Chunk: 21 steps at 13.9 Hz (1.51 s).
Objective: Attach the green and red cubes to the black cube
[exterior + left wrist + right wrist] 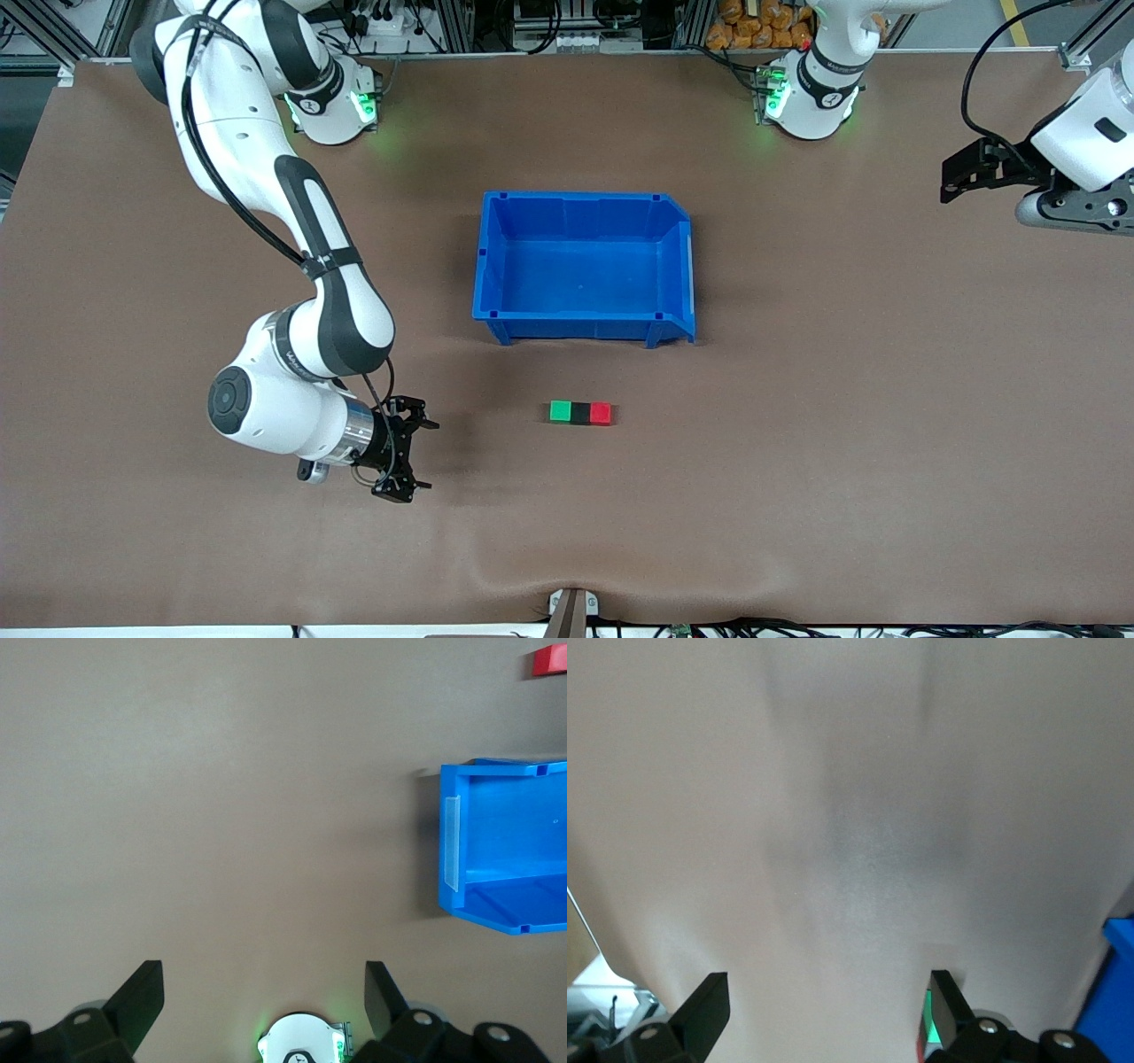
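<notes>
While the front view has green cube (560, 411), black cube (580, 413) and red cube (601, 414) touching in a row nearer the camera-side edge than the blue bin (673, 275), the right gripper (416, 454) hovers spread apart. Left wrist view: left gripper (264, 988) gapes wide, empty. Right wrist view: bare tabletop (833, 815), green sliver by one finger.

A brown table (842, 461) under even light, with aluminium framing (443, 22) and cables along its edge.

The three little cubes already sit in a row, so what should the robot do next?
Probably just draw the open right gripper away: the green cube and red cube already flank the black cube, touching it. The open left gripper waits aside.
</notes>
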Available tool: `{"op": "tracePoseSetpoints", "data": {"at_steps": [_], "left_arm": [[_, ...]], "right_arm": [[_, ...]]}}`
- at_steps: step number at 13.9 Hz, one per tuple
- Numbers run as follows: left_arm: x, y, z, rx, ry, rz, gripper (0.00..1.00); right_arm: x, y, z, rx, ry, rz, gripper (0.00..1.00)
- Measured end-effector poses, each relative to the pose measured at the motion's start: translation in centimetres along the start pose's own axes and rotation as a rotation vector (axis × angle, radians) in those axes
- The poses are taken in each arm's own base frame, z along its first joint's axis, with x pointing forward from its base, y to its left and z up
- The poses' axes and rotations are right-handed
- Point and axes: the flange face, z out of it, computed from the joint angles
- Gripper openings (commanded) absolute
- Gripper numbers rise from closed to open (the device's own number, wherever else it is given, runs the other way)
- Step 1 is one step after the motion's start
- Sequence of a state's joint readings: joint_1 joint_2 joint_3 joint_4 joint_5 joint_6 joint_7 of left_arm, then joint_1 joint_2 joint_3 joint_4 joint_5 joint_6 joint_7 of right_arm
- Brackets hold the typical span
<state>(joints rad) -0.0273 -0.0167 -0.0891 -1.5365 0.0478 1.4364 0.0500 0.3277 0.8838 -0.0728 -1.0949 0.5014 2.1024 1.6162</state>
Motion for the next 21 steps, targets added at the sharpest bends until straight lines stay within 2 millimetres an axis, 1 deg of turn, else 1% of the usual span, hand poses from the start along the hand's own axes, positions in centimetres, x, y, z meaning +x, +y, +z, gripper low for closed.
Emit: {"op": "tracePoseSetpoints", "data": {"at_steps": [1,3,5,7,8,12,15,18,21], "left_arm": [[0.0,0.1,0.0,0.000,0.000,0.001,1.00],[0.0,0.2,0.0,0.000,0.000,0.003,1.00],[0.0,0.2,0.0,-0.001,0.000,0.004,1.00],[0.1,0.4,0.0,0.000,0.000,0.007,1.00],[0.1,0.6,0.0,0.000,0.001,0.008,1.00],[0.1,0.8,0.1,0.000,-0.001,-0.009,1.00],[0.2,0.8,0.1,0.000,-0.001,-0.013,1.00],[0.2,0.8,0.1,0.000,-0.001,-0.014,1.00],[0.2,0.8,0.0,0.000,-0.001,-0.014,1.00]], "right_arm": [[0.3,0.1,-0.5,-0.021,-0.001,-0.047,1.00],[2.0,0.1,-2.2,-0.078,-0.008,-0.117,1.00],[3.8,-0.4,-5.6,-0.074,-0.018,-0.143,1.00],[4.7,-0.4,-9.5,-0.082,-0.032,-0.201,1.00],[5.1,-0.2,-11.0,-0.098,-0.041,-0.247,1.00],[6.9,0.4,-15.7,-0.114,-0.056,-0.418,1.00],[8.1,1.4,-19.2,-0.162,-0.015,-0.576,1.00],[9.4,2.5,-22.9,-0.201,0.022,-0.690,1.00],[10.0,4.1,-26.8,-0.251,0.041,-0.814,1.00]]}}
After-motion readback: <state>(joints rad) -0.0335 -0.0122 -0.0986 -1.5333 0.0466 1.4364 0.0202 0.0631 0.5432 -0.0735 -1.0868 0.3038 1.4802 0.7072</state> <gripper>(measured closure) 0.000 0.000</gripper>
